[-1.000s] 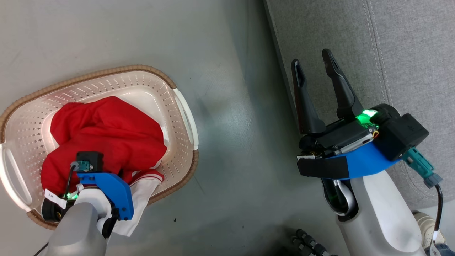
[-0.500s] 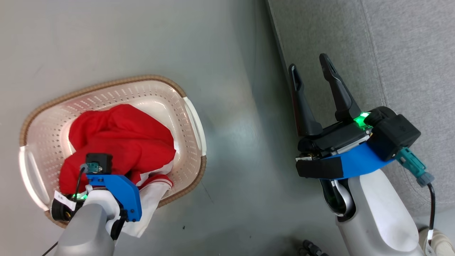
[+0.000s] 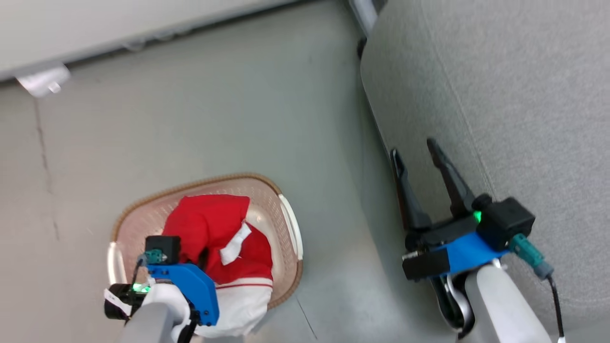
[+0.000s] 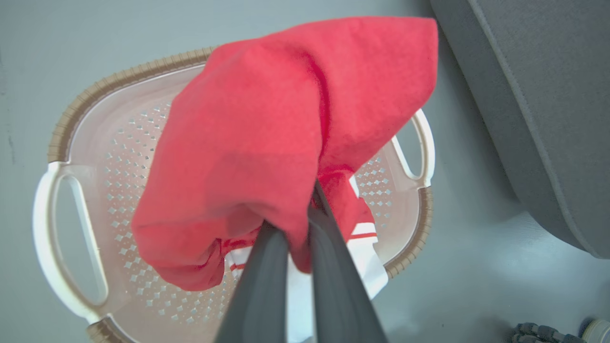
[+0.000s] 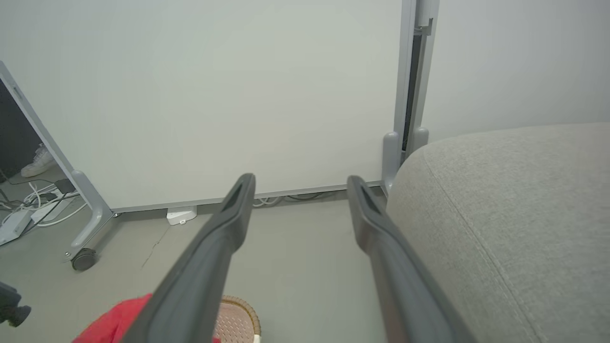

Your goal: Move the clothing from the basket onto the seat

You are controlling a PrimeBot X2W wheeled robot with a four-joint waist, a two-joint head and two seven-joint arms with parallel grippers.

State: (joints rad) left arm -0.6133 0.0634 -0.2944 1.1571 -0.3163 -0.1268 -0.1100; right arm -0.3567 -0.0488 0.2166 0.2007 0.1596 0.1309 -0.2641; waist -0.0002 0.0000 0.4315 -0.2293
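In the left wrist view my left gripper [image 4: 301, 214] is shut on a bunched fold of the red clothing [image 4: 267, 119], which hangs lifted over the basket [image 4: 119, 81]. A white part with red stripes [image 4: 364, 247] droops over the basket's near rim. From the head, the clothing [image 3: 209, 228] rises out of the basket [image 3: 286, 209] in front of my left arm's blue wrist bracket [image 3: 188, 286]. My right gripper [image 3: 413, 147] stands open and empty at the edge of the grey seat [image 3: 500, 95]. Its fingers [image 5: 224, 228] point at the wall, with the seat [image 5: 514, 214] to their right.
A white panel [image 5: 214, 95] on a wheeled frame [image 5: 83, 259] stands beyond the basket and seat. Cables [image 5: 28, 209] and a shoe [image 5: 38, 162] lie at its left end. Bare grey floor [image 3: 214, 119] runs between basket and seat.
The head camera has pulled back and tilted, so the basket looks smaller and lower. My left gripper has lifted the red clothing into a taller bunch above the basket. The right gripper stays open.
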